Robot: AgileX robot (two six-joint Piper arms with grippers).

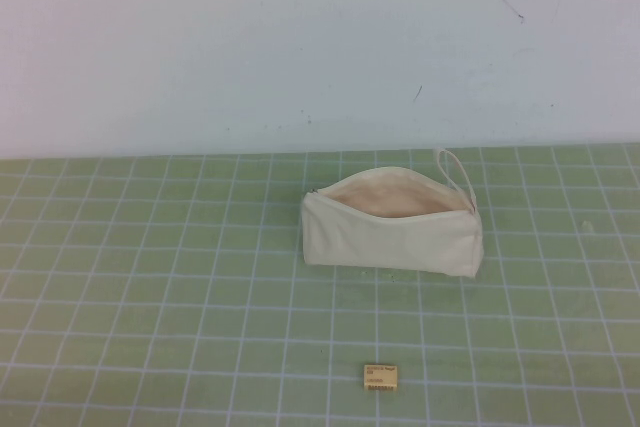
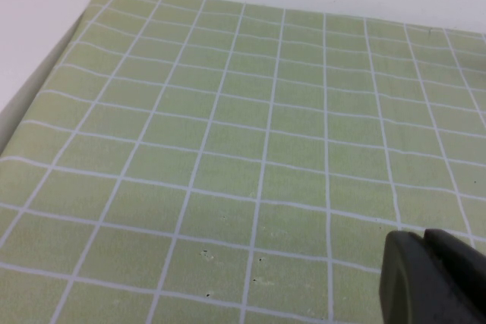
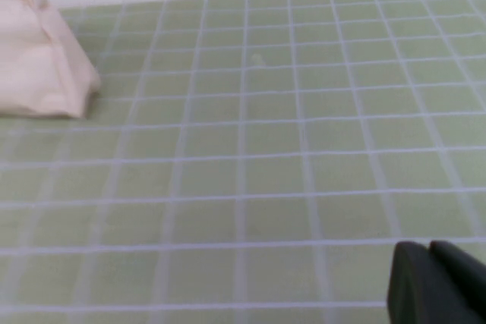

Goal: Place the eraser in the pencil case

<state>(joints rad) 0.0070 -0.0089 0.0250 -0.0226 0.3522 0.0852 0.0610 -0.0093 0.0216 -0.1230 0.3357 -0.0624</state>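
We see the left gripper [image 2: 437,278] above bare mat [image 2: 228,149], right gripper [image 3: 440,282] likewise, away from pencil case [image 1: 392,227], both jaws together, holding nothing, eraser [image 1: 382,378] untouched.

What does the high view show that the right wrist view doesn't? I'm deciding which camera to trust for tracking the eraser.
Only the high view shows the eraser, lying near the table's front edge, apart from the pencil case, whose open mouth and loop strap appear there too. Neither gripper appears in it.

Only the right wrist view shows the right gripper, a dark tip at the frame edge over bare mat.

Both show the pencil case, only one end of it in the wrist view, and the green grid mat. The left gripper appears only in its own wrist view.
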